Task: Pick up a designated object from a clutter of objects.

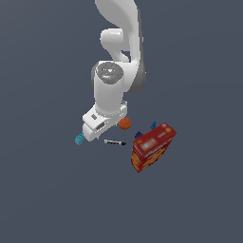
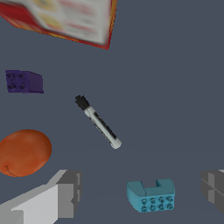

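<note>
Nearest in the exterior view lies the red and yellow box (image 1: 153, 147), tilted on the dark tabletop (image 1: 47, 199) at the exterior view's right; the wrist view shows only one corner of it (image 2: 65, 19). Just left of the box, lying flat and apart from everything else, is the marker (image 1: 115, 142), a thin grey stick with one black end; in the wrist view it (image 2: 99, 123) rests diagonally on bare tabletop (image 2: 175, 87), touching nothing. Further left, the cyan brick (image 1: 79, 138) sits just beside the lower edge of the arm's hand, and in the wrist view this brick (image 2: 151, 195) lies between the two fingers (image 2: 70, 192). The tool (image 2: 140, 192) is released, its jaws spread wide with nothing between them but the brick below, and it hangs above the tabletop, off to one side of the marker. A little farther back sits the orange ball (image 1: 125, 124), partly behind the hand, seen also in the wrist view (image 2: 24, 152). Near the box's far edge are a purple piece (image 1: 138, 135), also in the wrist view (image 2: 24, 82), and a small blue piece (image 1: 153, 126).
</note>
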Tool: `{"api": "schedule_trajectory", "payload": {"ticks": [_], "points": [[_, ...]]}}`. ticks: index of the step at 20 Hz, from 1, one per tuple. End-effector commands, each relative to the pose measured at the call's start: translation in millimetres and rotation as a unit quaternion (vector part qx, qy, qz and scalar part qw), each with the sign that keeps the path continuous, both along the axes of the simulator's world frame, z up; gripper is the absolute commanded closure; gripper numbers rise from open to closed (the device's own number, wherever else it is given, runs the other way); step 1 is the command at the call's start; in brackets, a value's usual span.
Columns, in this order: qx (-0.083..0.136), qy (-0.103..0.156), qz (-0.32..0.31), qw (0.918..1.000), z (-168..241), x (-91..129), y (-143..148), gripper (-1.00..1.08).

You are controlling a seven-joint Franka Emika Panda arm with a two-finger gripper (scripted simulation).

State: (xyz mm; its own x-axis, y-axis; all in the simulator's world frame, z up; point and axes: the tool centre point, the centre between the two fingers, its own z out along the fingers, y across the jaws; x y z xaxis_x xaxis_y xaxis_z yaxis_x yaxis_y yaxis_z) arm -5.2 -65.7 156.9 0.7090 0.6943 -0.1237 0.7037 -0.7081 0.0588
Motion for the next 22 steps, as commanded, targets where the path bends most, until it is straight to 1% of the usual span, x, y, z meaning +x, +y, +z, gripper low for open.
{"api": "schedule_trajectory", "payload": {"ticks": [1,4,6,8,13,18,22], "points": [[0.005,0.004,0.043,0.999,-14.9,-1.8,1.2,-0.92],[0.013,0.008,0.094,0.9955,-31.8,-4.3,4.0,-0.92],[0.019,0.01,0.127,0.9916,-42.6,-6.2,6.5,-0.92],[0.026,0.011,0.161,0.9866,-52.9,-8.1,9.5,-0.92],[0.044,0.009,0.235,0.971,-74.1,-12.8,18.2,-0.92],[0.057,0.005,0.286,0.9564,-87.6,-16.3,26.0,-0.92],[0.065,0.001,0.313,0.9477,-93.8,-18.0,30.5,-0.92]]}}
